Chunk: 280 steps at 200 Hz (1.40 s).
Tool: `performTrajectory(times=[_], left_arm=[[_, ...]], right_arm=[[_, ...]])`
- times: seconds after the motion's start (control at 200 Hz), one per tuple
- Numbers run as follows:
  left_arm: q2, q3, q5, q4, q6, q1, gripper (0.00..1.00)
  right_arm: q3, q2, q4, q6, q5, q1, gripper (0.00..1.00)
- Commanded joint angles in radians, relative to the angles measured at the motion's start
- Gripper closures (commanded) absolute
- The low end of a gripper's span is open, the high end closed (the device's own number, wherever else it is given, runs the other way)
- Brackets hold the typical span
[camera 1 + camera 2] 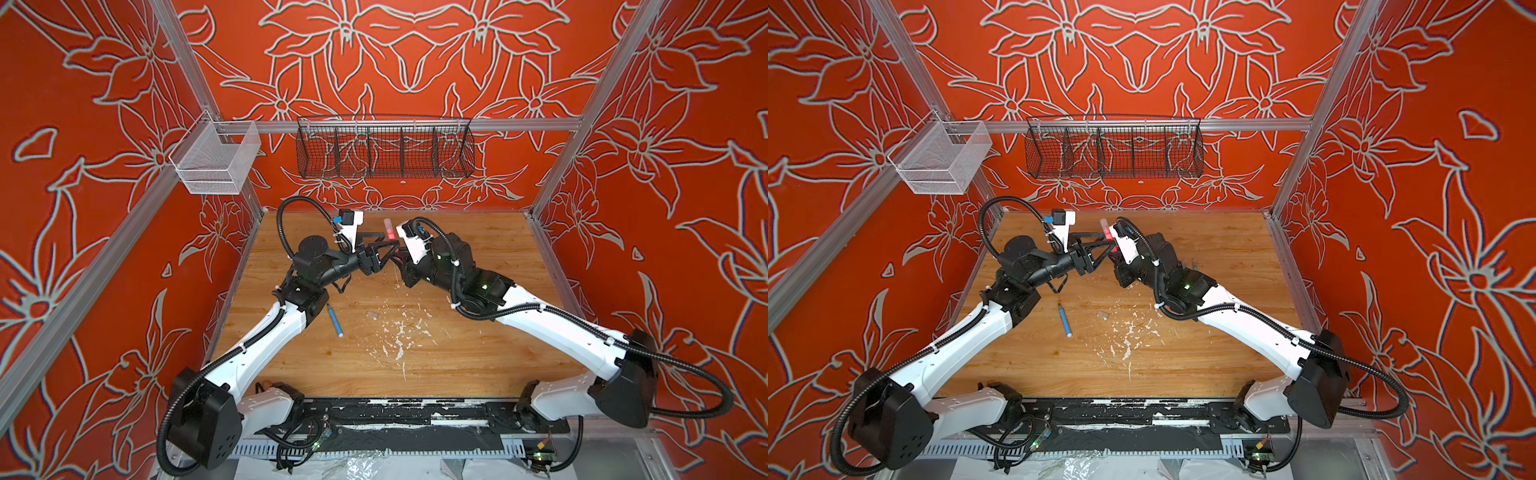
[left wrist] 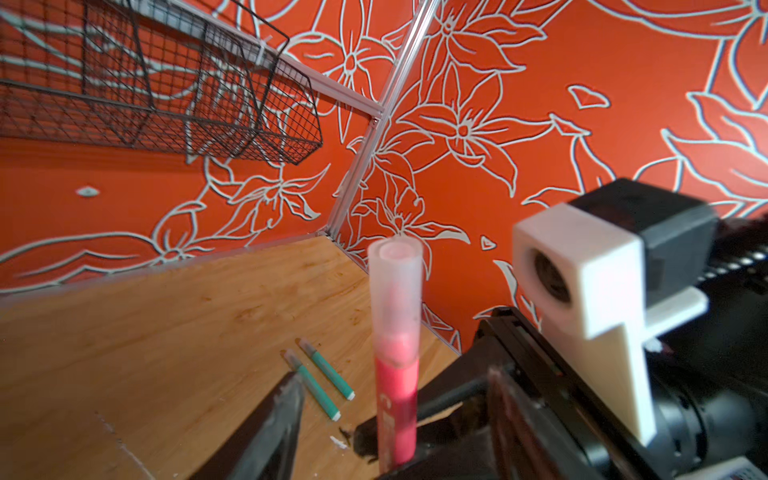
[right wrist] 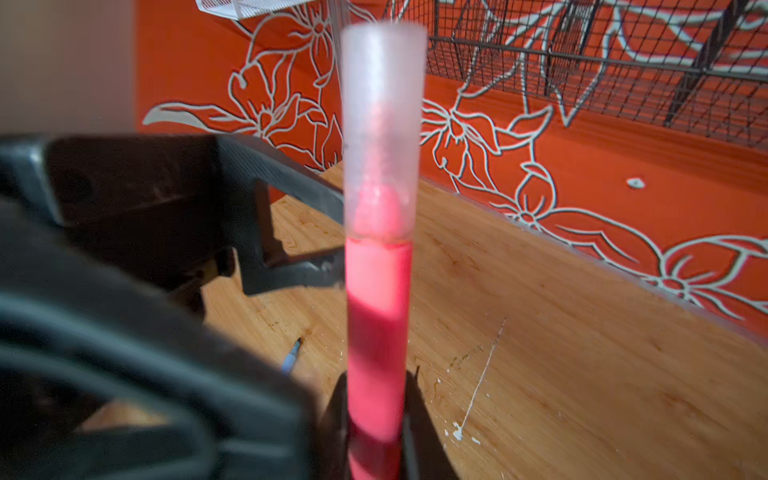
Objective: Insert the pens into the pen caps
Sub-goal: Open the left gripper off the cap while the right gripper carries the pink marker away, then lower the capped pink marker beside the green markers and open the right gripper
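- White mesh basket hangs on the left wall rail; black wire basket hangs on the back wall.
- Blue pen lies bare on the table, left of centre, just beside the left arm; dark tip points toward the back wall.
- Loose cap lies on the table to the right of the blue pen, apart from it.
- Left pincer: I read the jaws as spread, one finger well clear of the red-pink pen, which stands between them.
- The red-pink pen stands upright above the table near its back edge, with a translucent cap seated over its upper end.
- Right pincer: clamped on the lower barrel of the red-pink pen.
- In the left wrist view, the first green pen and second green pen lie side by side on the table, each with a greyish cap on one end.
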Motion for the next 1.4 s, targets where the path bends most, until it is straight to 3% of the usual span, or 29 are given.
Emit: performTrajectory(times=[0.0,0.2,0.32,0.54,0.826,1.101,1.396], left_arm=[[-0.052,-0.029,-0.156,0.02,0.009,0.002,0.26],[-0.086,-0.044,-0.455,-0.056,0.018,0.002,0.25],[-0.088,-0.035,-0.538,-0.104,0.019,0.004,0.25],[-0.087,-0.026,-0.524,-0.115,0.015,0.004,0.26],[-0.077,-0.022,-0.487,-0.113,-0.005,0.004,0.26],[-0.069,-0.022,-0.469,-0.111,-0.006,0.004,0.26],[-0.066,-0.019,-0.483,-0.119,0.005,0.004,0.26]], right_arm=[[-0.034,0.022,-0.092,0.104,0.077,-0.061,1.0],[-0.095,0.129,-0.219,0.276,0.083,-0.196,1.0],[-0.103,0.214,-0.261,0.321,0.106,-0.235,1.0],[-0.063,0.355,-0.35,0.369,0.087,-0.289,1.0],[-0.025,0.495,-0.324,0.363,0.128,-0.307,1.0],[0.002,0.562,-0.353,0.369,0.17,-0.313,1.0],[0.03,0.595,-0.394,0.386,0.192,-0.314,0.9]])
